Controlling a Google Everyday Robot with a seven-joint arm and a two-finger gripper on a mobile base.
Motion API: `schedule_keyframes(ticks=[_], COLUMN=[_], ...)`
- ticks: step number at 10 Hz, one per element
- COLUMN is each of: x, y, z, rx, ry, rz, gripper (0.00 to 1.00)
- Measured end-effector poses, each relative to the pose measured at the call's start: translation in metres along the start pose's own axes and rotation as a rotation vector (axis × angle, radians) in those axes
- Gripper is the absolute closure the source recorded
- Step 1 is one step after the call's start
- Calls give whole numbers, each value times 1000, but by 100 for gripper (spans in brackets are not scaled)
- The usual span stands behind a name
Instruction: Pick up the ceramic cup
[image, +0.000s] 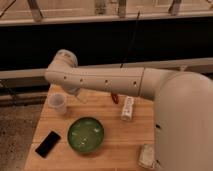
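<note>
Cup is standing upright on the worktop, just camera-left of the claw, which is hanging under the arm; claw's state: cannot tell.

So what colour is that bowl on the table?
The bowl is green, clearest in the camera view. The gripper hangs near the ceramic cup.

High view down over arm, tool beneath

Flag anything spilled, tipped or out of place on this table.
Nothing spilled. The small white ceramic cup stands upright near the left edge of the wooden table, with the end effector just right of it under the arm. Only the white tube-shaped bottle seems to lie flat.
</note>
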Motion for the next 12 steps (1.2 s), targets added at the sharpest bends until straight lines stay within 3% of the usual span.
schedule_keyframes(ticks=[7,12], x=[-23,-38], y=[-34,-43], z=[11,27], rx=[29,46], ry=[-72,-112], rz=[-55,-95], gripper=[20,20])
